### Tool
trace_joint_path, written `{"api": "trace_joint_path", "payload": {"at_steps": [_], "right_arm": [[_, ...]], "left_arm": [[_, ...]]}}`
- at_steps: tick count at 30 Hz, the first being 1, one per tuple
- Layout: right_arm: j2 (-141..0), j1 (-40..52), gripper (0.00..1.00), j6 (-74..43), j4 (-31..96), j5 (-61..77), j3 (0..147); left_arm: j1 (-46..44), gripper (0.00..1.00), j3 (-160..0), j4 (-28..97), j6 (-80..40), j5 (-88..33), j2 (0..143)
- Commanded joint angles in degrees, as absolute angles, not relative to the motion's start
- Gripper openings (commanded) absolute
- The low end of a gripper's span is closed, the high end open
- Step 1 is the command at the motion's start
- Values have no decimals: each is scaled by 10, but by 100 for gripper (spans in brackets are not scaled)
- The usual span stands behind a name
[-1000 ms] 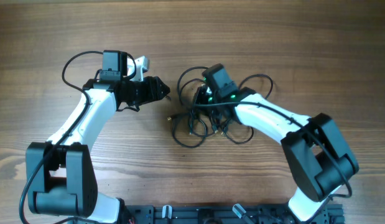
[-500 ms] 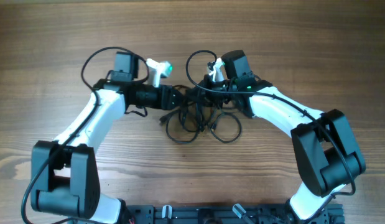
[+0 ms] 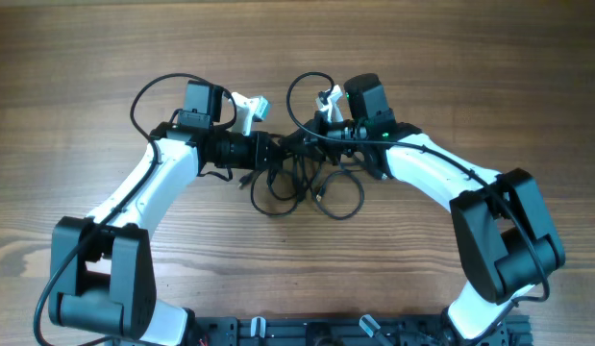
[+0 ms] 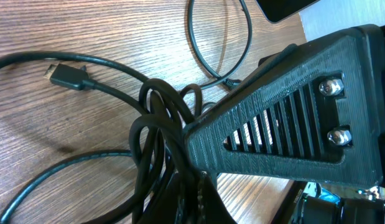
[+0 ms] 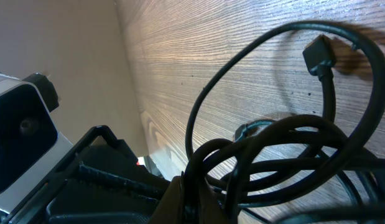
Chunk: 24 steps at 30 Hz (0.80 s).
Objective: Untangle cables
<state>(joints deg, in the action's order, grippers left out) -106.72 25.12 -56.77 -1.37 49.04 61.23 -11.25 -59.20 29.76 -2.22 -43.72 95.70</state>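
A brown wooden table with fine grain and darker streaks fills the overhead view under soft, even light, and past its edge in the right wrist view stands a plain beige surface.

Thin black cables bunched in knot, loose loops spreading outward.

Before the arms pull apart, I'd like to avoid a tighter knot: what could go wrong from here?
Both the left gripper and the right gripper are shut on the cables close together in one bunch, so pulling may tighten the knot. Each seems to pinch several strands, so none may slide free. The loose plug could snag in a loop.
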Motion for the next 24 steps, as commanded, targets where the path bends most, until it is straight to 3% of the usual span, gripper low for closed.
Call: {"api": "trace_joint_path", "payload": {"at_steps": [1, 18, 24], "right_arm": [[-1069, 249, 4, -559, -19, 511, 613], [-1069, 218, 4, -466, 37, 532, 613], [-1069, 221, 12, -500, 38, 552, 613]], "left_arm": [[-112, 4, -591, 298, -20, -414, 965], [-93, 4, -591, 308, -8, -383, 965], [-93, 4, -591, 361, 254, -526, 965]]}}
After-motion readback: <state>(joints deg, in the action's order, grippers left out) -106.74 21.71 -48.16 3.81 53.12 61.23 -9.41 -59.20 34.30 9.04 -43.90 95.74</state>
